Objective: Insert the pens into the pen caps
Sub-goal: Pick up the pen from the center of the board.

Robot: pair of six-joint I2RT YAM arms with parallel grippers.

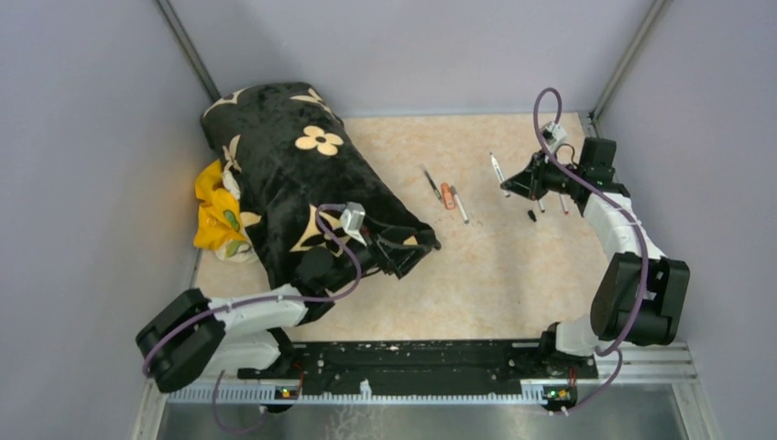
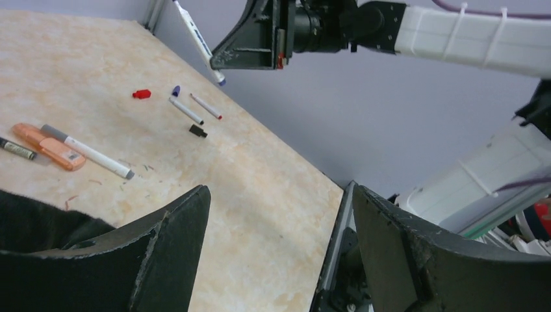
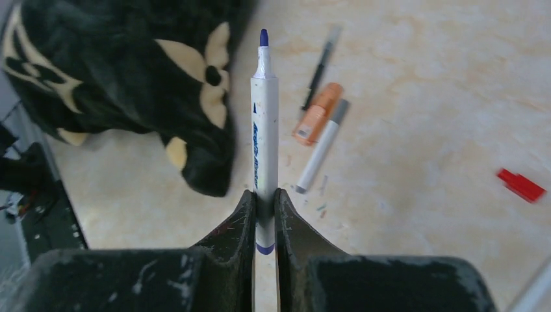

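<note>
The thin dark pen (image 2: 16, 149), at 9 o'clock in the left wrist view, is cut by the edge; the small red plastic cap (image 3: 522, 185), at 3 o'clock in the right wrist view, is blurred.

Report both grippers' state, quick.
Left gripper: open, nothing between its fingers.
Right gripper: closed, holding a white marker with a blue tip, uncapped.

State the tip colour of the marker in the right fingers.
Blue, on the marker; clearest in the right wrist view.
</note>
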